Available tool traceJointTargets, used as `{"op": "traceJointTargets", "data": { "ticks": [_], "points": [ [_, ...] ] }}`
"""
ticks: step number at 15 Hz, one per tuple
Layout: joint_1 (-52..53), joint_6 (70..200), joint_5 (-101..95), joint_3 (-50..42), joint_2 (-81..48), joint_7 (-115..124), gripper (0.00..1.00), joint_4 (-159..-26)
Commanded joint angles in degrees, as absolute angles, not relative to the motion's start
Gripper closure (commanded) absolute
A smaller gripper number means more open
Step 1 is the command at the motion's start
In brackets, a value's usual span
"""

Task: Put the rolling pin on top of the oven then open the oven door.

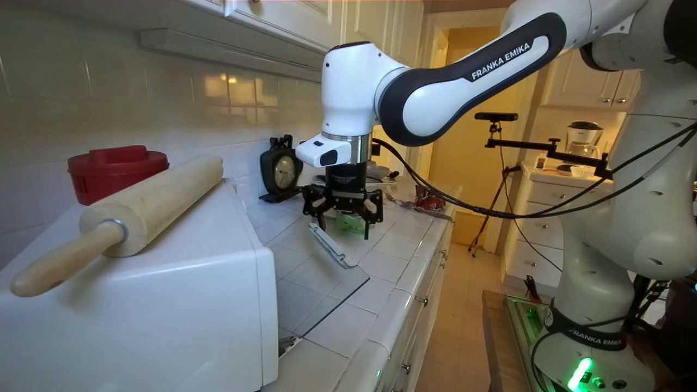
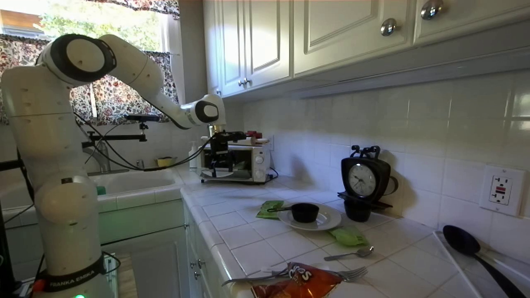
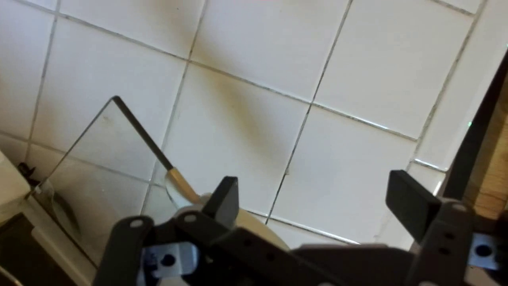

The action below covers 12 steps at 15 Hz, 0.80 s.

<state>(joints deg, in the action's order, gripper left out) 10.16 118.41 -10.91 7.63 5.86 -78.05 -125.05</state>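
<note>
- The rolling pin (image 1: 155, 204) lies on top of the oven (image 1: 174, 326), at nine o'clock from the gripper (image 3: 317, 198) in an exterior view, near handle (image 1: 68, 261) pointing to eight o'clock.
- Probably solid wood: stiff, heavyish, smooth, apt to roll; grasp mid-barrel for balance.
- The oven door (image 1: 321, 283) is partly lowered, its glass (image 1: 310, 272) reaching out over the counter (image 1: 348, 335).
- That glass could crack under a knock; hold only the door handle (image 1: 332, 246), toward seven o'clock, at its middle.
- The gripper's fingers (image 3: 227, 200) stand wide apart, gripping nothing; whether one touches the door handle, I cannot tell.
- The first step looks done, the second not yet.
</note>
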Motion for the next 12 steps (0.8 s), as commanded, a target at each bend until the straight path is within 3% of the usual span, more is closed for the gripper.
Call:
{"op": "traceJointTargets", "data": {
  "ticks": [1,12],
  "points": [
    [9.5,114.9,-8.3,7.1,3.5,-77.0,0.0,-123.2],
    [6.3,118.0,-1.0,5.1,2.8,-73.9,0.0,-122.6]
  ]
}}
